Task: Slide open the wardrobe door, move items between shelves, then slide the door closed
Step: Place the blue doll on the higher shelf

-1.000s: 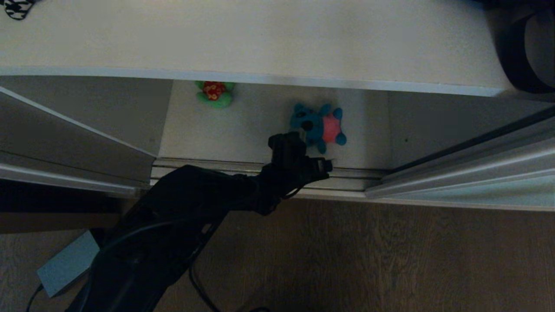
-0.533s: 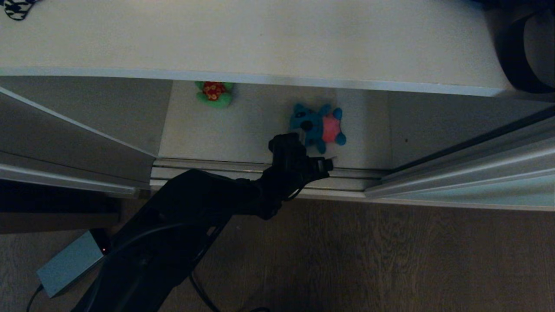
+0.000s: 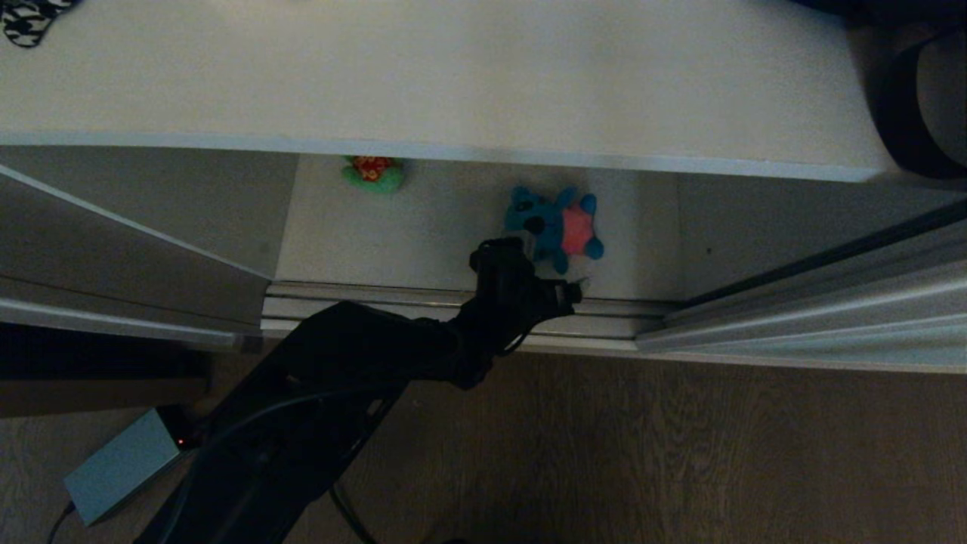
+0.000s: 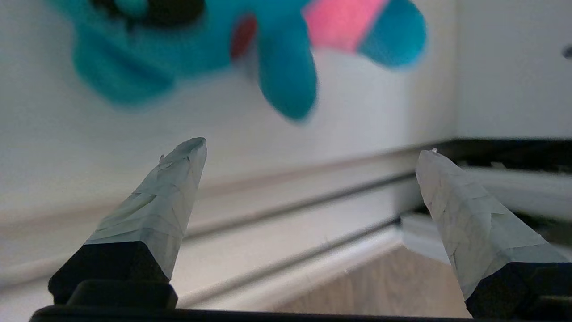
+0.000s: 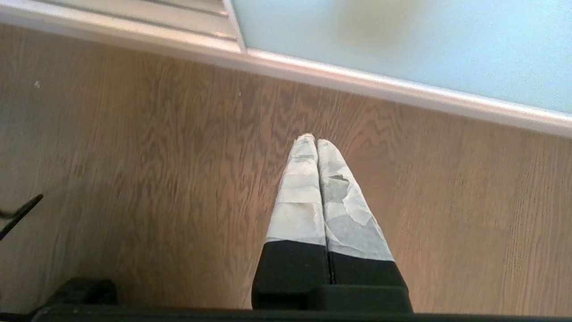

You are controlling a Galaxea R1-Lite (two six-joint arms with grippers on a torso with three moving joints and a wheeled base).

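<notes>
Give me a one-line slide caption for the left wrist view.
Left gripper open and empty, short of the blue plush toy lying on the lower shelf.

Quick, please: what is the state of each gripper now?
Left gripper: open, empty, near the blue plush toy.
Right gripper: shut, empty, above the floor.

The right gripper, jaws together, hangs over wood-grain floor near the sliding wardrobe door.

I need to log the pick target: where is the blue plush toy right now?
In the head view the blue plush toy lies on the lower shelf, right of the green toy, just beyond the open left gripper.
</notes>
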